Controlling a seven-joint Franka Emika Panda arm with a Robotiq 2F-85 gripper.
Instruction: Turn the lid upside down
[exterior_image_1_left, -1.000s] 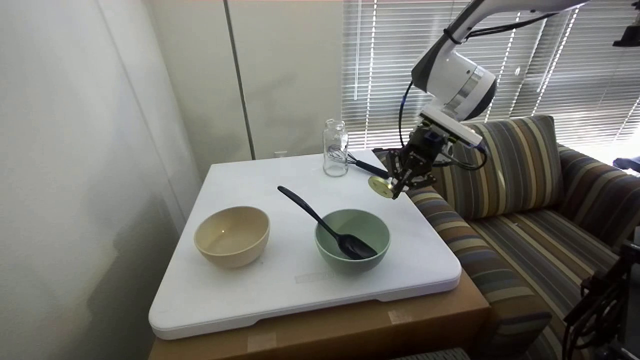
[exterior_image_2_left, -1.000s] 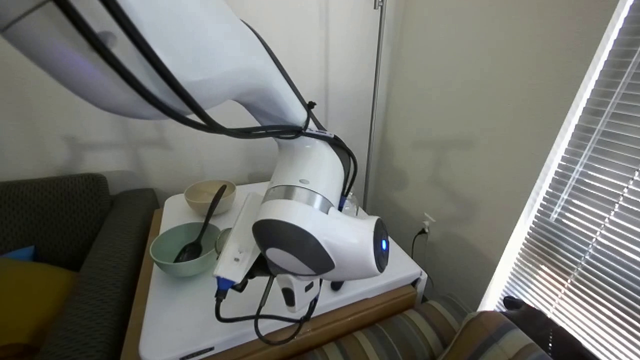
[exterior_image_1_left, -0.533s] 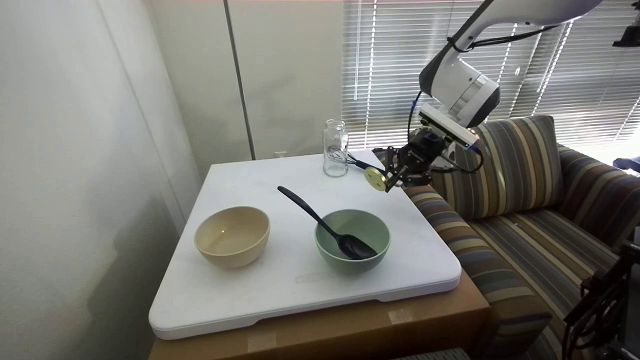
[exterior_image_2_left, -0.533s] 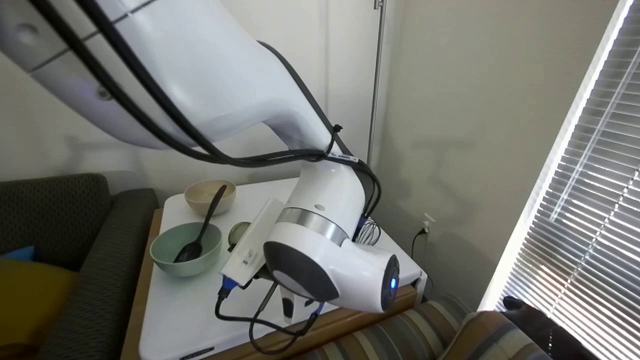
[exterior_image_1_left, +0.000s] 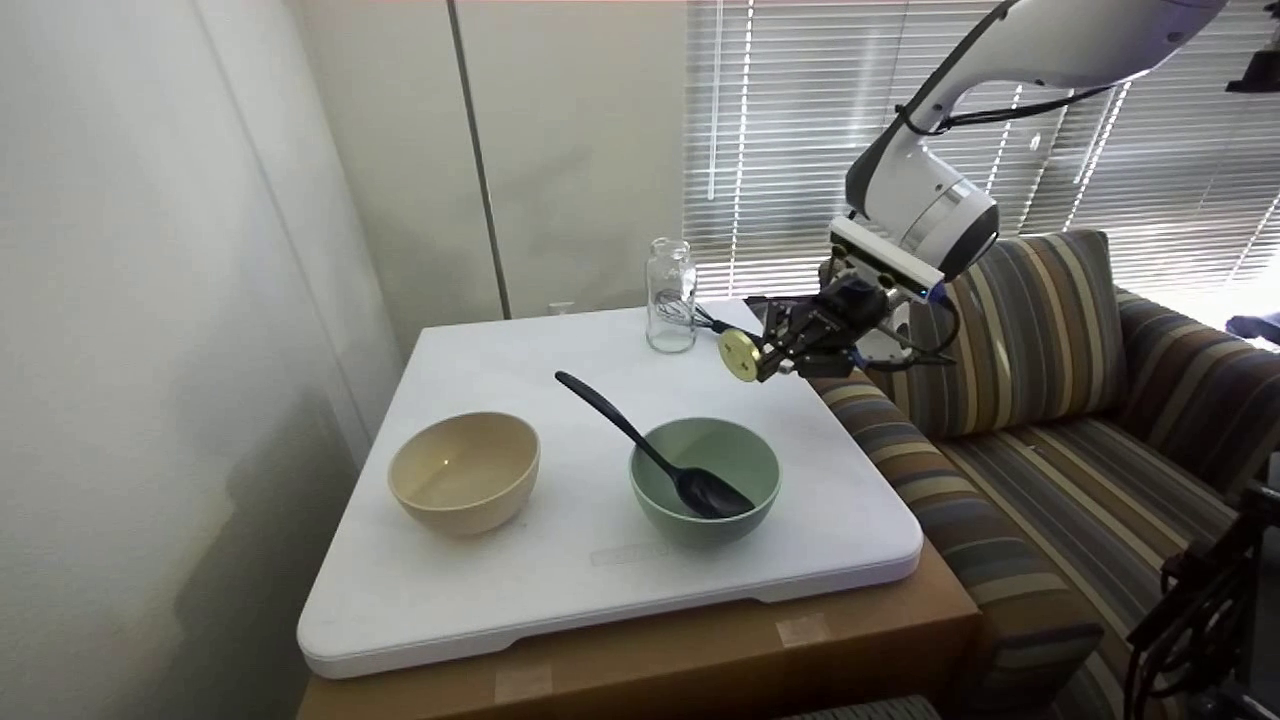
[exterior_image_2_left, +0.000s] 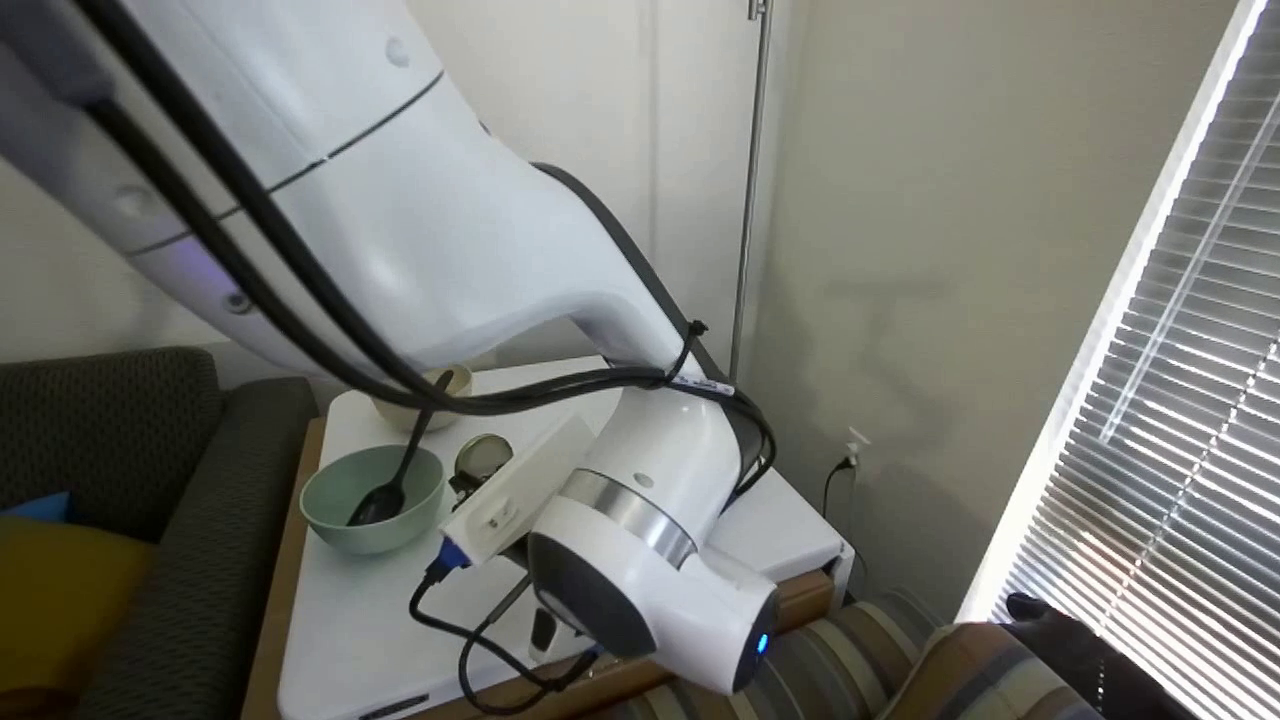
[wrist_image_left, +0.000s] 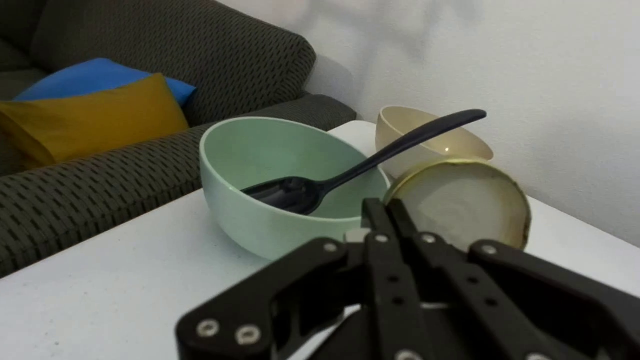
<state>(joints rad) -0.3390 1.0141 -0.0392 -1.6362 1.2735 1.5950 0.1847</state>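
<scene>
The lid is a round disc with a thin rim. In an exterior view its yellow-gold face (exterior_image_1_left: 740, 356) shows, steeply tilted above the table. In the wrist view its pale whitish face with a raised yellowish rim (wrist_image_left: 465, 205) shows right of the fingertips, and this pale face also shows in an exterior view (exterior_image_2_left: 484, 456). My gripper (wrist_image_left: 384, 204) is shut on the lid's edge, the two fingertips almost together. The gripper in an exterior view (exterior_image_1_left: 768, 362) holds the lid in the air near the table's edge beside the sofa. The arm hides most of the gripper elsewhere.
A green bowl (exterior_image_1_left: 705, 440) with a black spoon (exterior_image_1_left: 640, 440) stands in front of the lid. A cream bowl (exterior_image_1_left: 465, 470) stands farther off. A glass jar (exterior_image_1_left: 671, 300) and a whisk (exterior_image_1_left: 742, 337) are at the back of the white table (exterior_image_1_left: 570, 620). A striped sofa (exterior_image_1_left: 900, 480) borders it.
The lid moved with the gripper to the left and slightly up in an exterior view, tilting more upright. Its pale face came out from behind the arm in an exterior view. The bowls stayed still.
</scene>
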